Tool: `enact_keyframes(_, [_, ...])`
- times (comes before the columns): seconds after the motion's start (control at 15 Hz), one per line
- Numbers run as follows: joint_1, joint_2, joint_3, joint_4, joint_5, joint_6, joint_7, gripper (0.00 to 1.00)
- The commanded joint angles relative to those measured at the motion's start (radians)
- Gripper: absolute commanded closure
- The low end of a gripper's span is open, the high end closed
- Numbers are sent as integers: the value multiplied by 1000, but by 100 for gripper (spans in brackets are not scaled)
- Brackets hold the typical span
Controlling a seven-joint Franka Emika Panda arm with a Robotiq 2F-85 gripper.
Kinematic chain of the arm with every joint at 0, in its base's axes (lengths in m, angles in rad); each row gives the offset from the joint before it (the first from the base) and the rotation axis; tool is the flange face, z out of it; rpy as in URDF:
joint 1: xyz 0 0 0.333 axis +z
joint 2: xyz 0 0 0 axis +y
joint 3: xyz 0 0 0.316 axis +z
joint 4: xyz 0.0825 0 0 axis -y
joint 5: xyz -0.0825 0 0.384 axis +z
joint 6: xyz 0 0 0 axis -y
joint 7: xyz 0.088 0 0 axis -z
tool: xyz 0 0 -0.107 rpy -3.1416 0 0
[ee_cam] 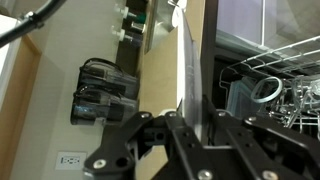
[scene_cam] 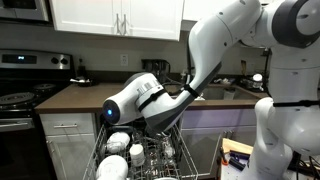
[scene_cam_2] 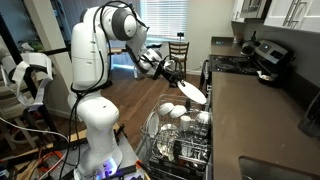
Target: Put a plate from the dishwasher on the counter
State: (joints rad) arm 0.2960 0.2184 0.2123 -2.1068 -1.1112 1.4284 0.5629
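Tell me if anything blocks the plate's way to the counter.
Nothing visible does. The claw is shut on the plate, holding it above the dishwasher rack. The counter lies just beside it, with only open air between.

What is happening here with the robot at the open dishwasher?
A robot arm is taking a dish out of the dishwasher. Its gripper is shut on a small white plate; the wrist view shows the plate edge-on between the fingers. The plate hangs in the air above the rack of white dishes, close to the edge of the dark counter. It is not yet set down on the counter.
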Motion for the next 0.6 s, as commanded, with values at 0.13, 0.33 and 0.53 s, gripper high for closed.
enact_keyframes(0.13, [-10,4,9,2,-41,-3,1,85])
enact_keyframes(0.33, [-12,4,8,2,-44,-3,4,85])
enact_keyframes(0.53, [-15,5,6,0,-46,5,7,96])
